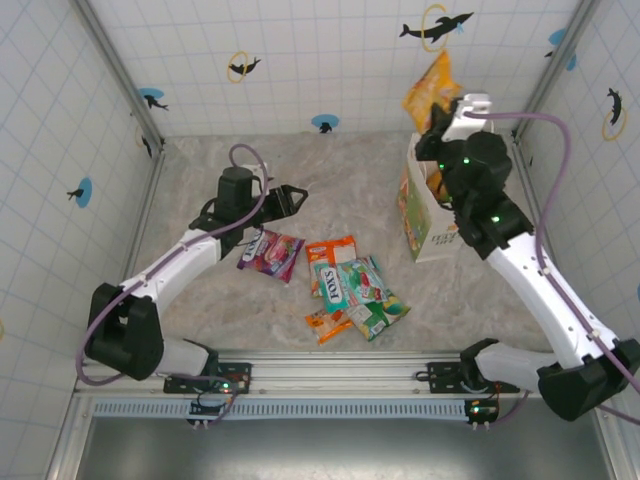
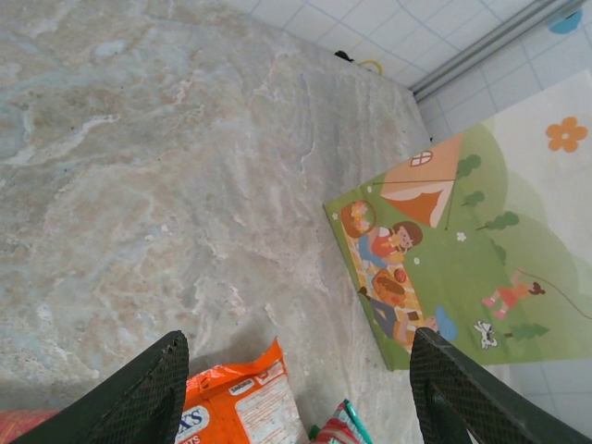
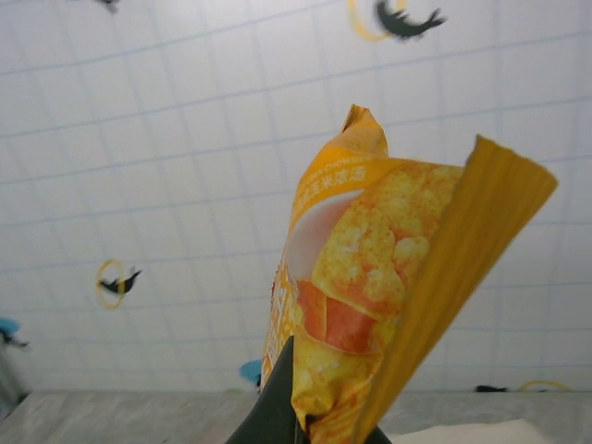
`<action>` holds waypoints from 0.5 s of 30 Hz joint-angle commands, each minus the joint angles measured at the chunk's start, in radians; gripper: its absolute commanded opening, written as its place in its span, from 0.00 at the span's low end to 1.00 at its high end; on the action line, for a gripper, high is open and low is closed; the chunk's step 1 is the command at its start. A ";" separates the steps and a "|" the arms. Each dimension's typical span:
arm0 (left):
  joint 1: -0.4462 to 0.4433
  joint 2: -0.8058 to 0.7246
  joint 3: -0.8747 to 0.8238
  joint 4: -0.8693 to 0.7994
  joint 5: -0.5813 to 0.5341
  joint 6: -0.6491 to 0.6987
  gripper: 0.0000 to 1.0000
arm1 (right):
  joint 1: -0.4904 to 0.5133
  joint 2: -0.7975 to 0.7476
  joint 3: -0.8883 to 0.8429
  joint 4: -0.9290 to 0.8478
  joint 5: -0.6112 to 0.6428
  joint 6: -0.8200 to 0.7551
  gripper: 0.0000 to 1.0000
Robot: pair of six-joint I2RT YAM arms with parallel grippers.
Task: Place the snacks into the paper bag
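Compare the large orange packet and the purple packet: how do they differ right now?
The large orange packet is raised in the air, pinched in the shut right claw. The purple packet lies flat on the table, ungripped, close to the open left claw. The orange packet looks clearly bigger than the purple one. Both are glossy snack packets not yet inside the paper bag.
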 commanded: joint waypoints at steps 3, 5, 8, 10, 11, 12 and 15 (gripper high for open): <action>-0.009 0.033 0.061 0.044 -0.010 -0.005 0.64 | -0.117 -0.055 -0.011 -0.039 0.062 -0.051 0.01; -0.007 0.048 0.060 0.042 -0.009 -0.006 0.65 | -0.164 -0.058 -0.026 -0.082 0.027 -0.036 0.01; -0.008 0.062 0.062 0.041 -0.002 -0.007 0.64 | -0.223 -0.072 -0.088 -0.082 -0.073 0.001 0.01; -0.009 0.065 0.063 0.039 -0.001 -0.007 0.64 | -0.254 -0.070 -0.122 -0.071 -0.132 0.023 0.01; -0.008 0.064 0.062 0.037 -0.001 -0.006 0.64 | -0.269 -0.065 -0.135 -0.066 -0.168 0.030 0.01; -0.008 0.063 0.061 0.035 -0.004 -0.006 0.64 | -0.280 -0.058 -0.145 -0.061 -0.194 0.035 0.01; -0.008 0.057 0.052 0.033 -0.009 -0.004 0.64 | -0.304 -0.028 -0.165 -0.054 -0.262 0.051 0.01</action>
